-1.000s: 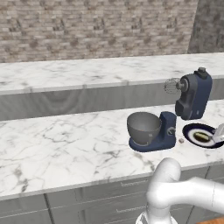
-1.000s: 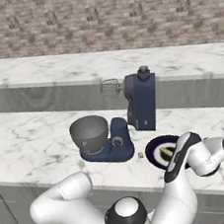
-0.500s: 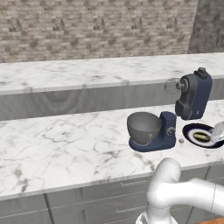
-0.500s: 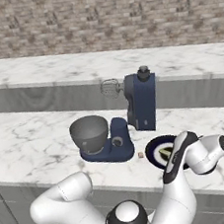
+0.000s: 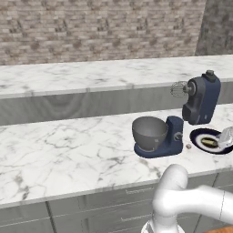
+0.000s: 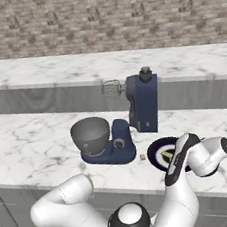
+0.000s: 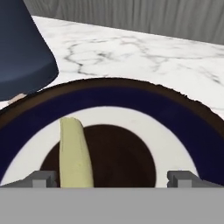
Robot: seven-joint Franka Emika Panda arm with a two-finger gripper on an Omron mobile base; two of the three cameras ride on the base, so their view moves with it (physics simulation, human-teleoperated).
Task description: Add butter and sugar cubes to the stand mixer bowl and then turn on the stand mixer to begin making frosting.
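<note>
You see a dull grey metal stand mixer bowl on the smooth navy stand mixer. Counter: polished white marble, grey-veined. Plate: glossy blue-and-white glaze. Butter stick: pale yellow, matt. Rear wall: rough brick.

One stand mixer, one stand mixer bowl, one plate, one butter stick, one sugar cube.

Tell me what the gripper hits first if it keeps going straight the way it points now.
Most likely the plate: the open gripper points down at its dark centre, with the pale yellow butter stick just inside one fingertip. Depth is unclear, so that finger might graze the butter first.
</note>
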